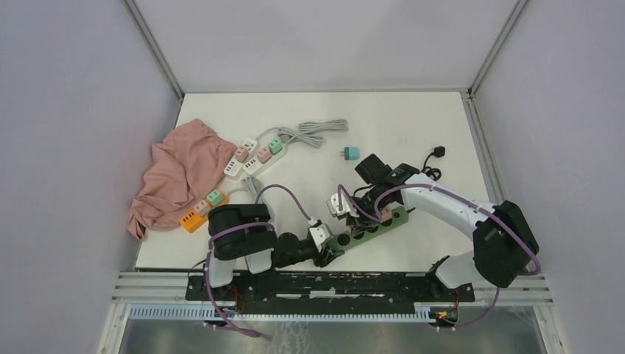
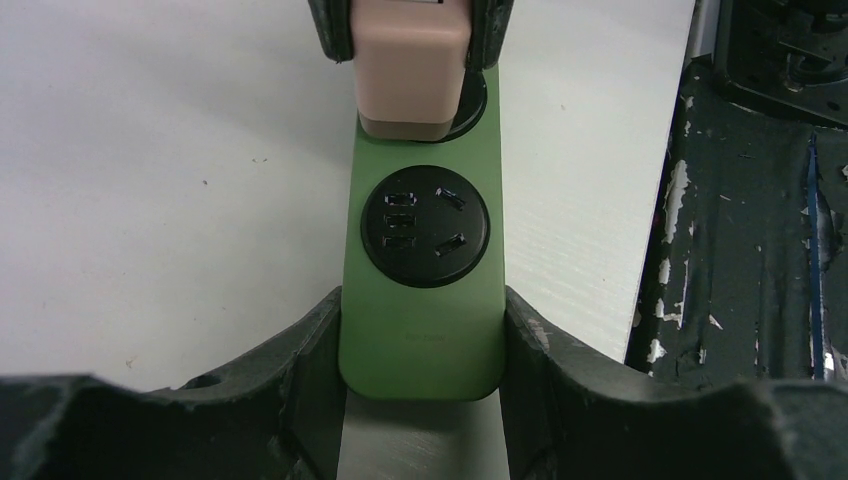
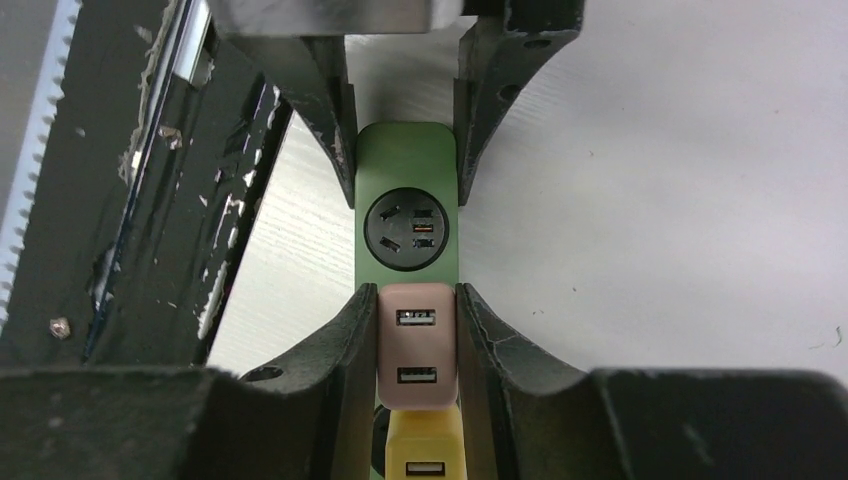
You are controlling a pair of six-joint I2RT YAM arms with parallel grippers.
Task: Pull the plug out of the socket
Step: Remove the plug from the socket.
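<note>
Green power strip [image 2: 420,335], one: left gripper [image 2: 421,300] clamps its end; right gripper [image 3: 418,300] clamps one pink plug [image 3: 418,350]; one yellow plug [image 3: 425,455] adjoins.

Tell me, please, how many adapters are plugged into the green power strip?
2 visible: a pink USB adapter gripped by the right end effector, and a yellow adapter just beyond it. Others may be hidden farther along.

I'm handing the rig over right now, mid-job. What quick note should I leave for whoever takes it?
Grippers: the left gripper is shut on the end of the strip; the right gripper is shut on the pink plug.
Things: the strip lies near the table's front edge, with a yellow plug next to the pink one.
Done: both grips set.
Left: the pink plug looks seated; pull it out.
</note>
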